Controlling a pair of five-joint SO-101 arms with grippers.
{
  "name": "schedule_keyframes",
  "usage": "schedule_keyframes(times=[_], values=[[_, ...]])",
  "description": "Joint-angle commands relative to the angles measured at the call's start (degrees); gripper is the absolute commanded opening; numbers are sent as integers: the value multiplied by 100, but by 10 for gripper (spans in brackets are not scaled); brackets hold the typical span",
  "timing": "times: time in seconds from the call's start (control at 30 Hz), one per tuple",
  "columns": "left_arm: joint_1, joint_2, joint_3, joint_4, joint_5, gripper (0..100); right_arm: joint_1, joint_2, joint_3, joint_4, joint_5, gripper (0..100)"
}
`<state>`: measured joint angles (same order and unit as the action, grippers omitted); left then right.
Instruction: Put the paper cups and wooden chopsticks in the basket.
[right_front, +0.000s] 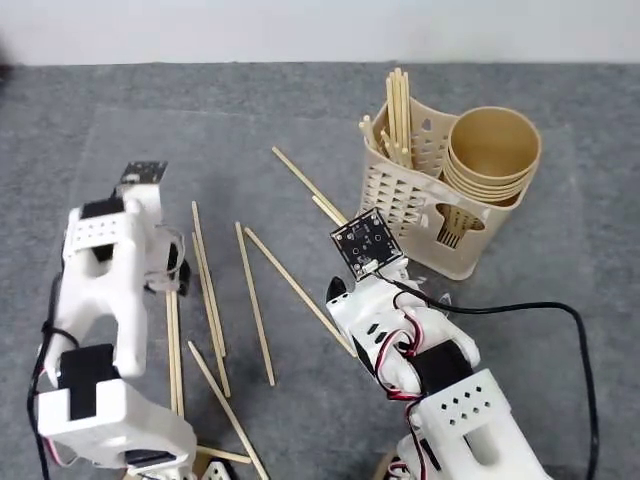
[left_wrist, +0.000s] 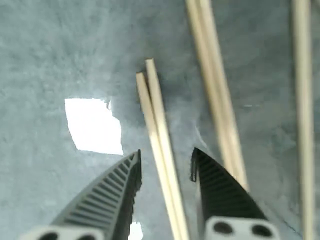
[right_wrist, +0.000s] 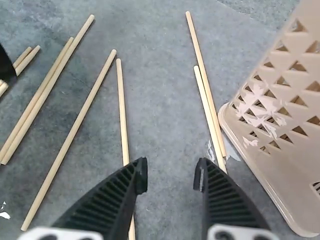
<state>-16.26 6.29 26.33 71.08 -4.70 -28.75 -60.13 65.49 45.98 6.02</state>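
Note:
A beige basket (right_front: 400, 195) stands at the back right. It holds stacked paper cups (right_front: 493, 150) and several upright wooden chopsticks (right_front: 400, 110). More chopsticks (right_front: 255, 300) lie scattered on the grey mat. My left gripper (left_wrist: 165, 165) is open low over the mat, its jaws on either side of a pair of chopsticks (left_wrist: 155, 115) lying side by side. My right gripper (right_wrist: 171, 174) is open with nothing between its fingers. It hangs above bare mat beside the basket wall (right_wrist: 280, 120), with a chopstick pair (right_wrist: 207, 100) just off one finger.
The left arm (right_front: 105, 290) stands at the left, the right arm (right_front: 420, 360) at the front centre with a black cable (right_front: 540, 310) looping past the basket. A pale patch (left_wrist: 92, 125) lies on the mat near the left gripper.

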Motion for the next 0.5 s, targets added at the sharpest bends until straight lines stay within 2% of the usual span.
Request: schedule_keyframes(times=[0.0,0.07,0.23,0.47], values=[[-70,-44,479,-800,-176,143,4,-171,-44,57,53,172],[-44,-97,734,-1099,-158,133,4,-171,-44,57,53,172],[44,114,734,-1081,-123,102,4,-171,-44,57,53,172],[158,1134,-259,-396,264,13,4,-171,-44,57,53,172]])
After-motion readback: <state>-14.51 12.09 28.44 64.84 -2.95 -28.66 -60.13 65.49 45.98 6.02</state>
